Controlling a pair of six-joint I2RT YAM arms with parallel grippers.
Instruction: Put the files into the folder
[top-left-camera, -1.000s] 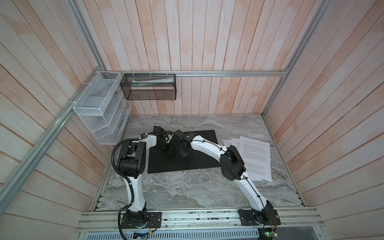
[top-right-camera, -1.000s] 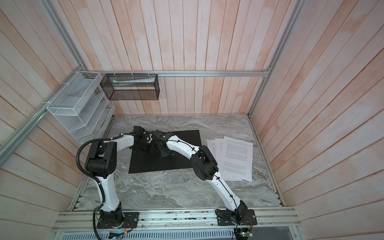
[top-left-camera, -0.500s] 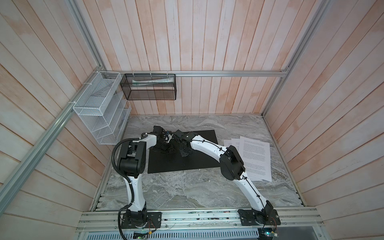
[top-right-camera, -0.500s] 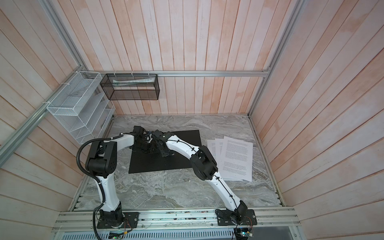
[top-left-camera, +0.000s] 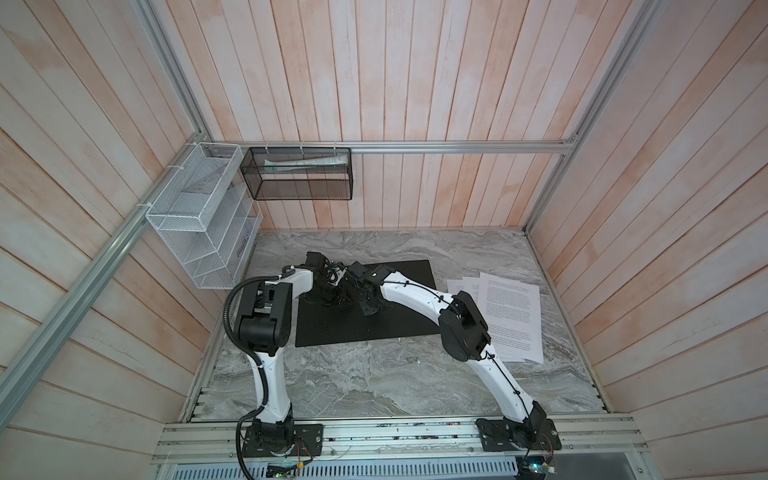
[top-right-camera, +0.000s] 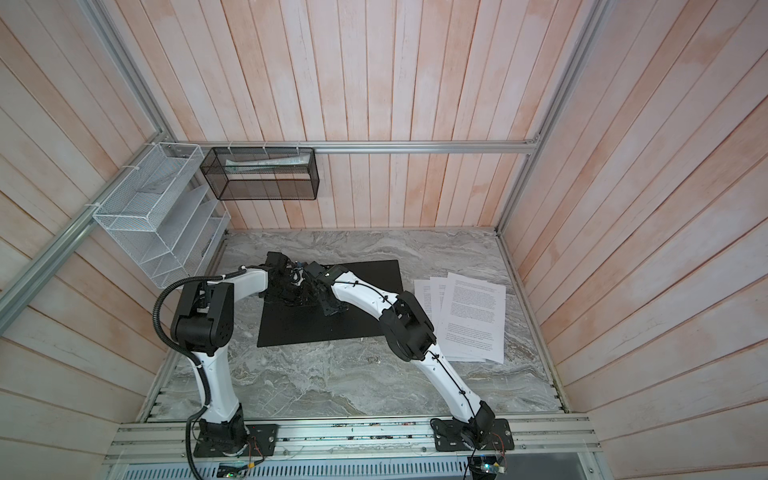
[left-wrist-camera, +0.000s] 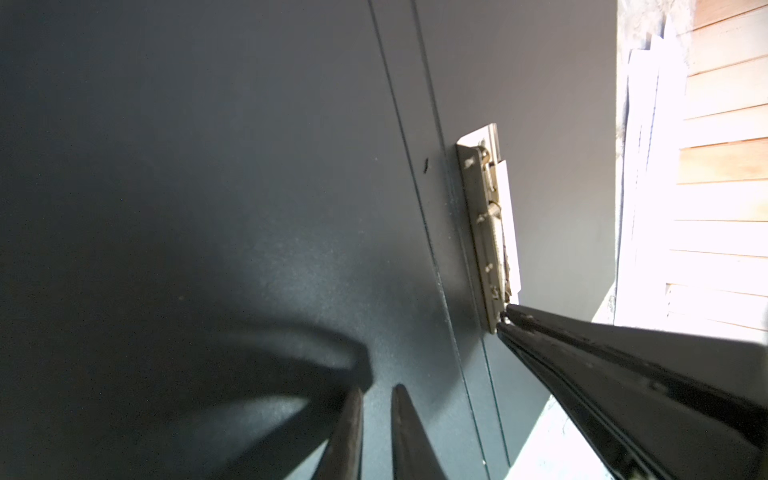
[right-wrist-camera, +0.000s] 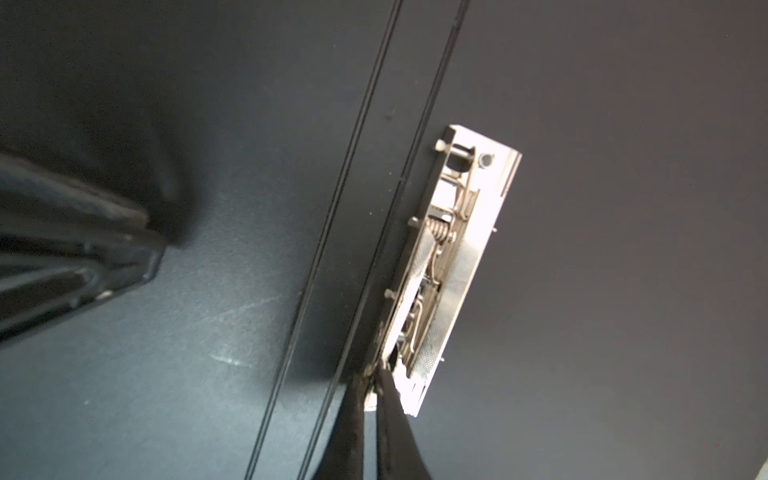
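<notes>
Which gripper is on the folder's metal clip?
Right gripper: jaws closed on one end of the metal clip. Left gripper rests apart, on the bare black folder.

The folder (right-wrist-camera: 623, 208) is matt black inside with a shiny metal clip (right-wrist-camera: 461, 257); the files (top-left-camera: 509, 316) are white paper on a marbled table (top-left-camera: 374, 382).

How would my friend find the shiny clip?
Look on the grey marble table for the big black folder lying open. Beside its middle fold lines sits the clip, a long narrow metal strip with a spring. It's the only shiny silver thing on that black.
</notes>
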